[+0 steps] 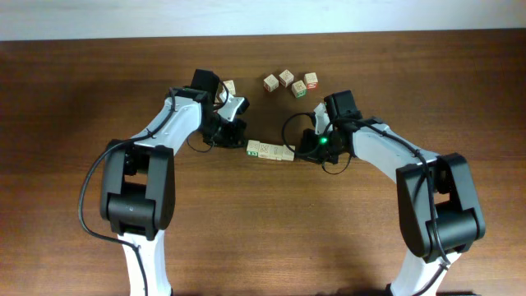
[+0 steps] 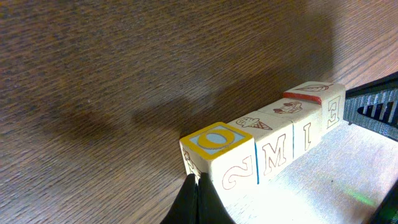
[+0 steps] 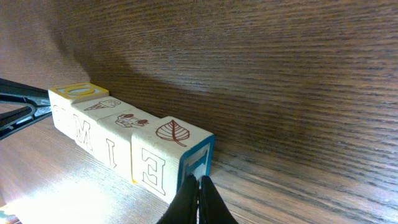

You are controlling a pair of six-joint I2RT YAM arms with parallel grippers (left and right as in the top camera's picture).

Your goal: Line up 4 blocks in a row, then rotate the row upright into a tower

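Lying mid-bench [image 1: 74, 90] as a touching row of four blocks [image 1: 269, 151], running 9 to 3 o'clock. Flanked at 9 o'clock by the left hand [image 2: 198, 202], clenched on nothing, tip against the yellow-topped end; at 3 o'clock by the right hand [image 3: 199, 199], likewise clenched, tip at the blue-edged end. Backed toward 12 o'clock by loose cubes [image 1: 292, 82].

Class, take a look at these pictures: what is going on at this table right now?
A row of four pale wooden letter cubes lies end to end on the brown wooden table, with a robot gripper at each end. The left gripper, shut, meets the yellow-edged end cube. The right gripper, also shut, meets the blue-edged end cube. Neither holds anything. Several more wooden cubes sit apart, farther back.
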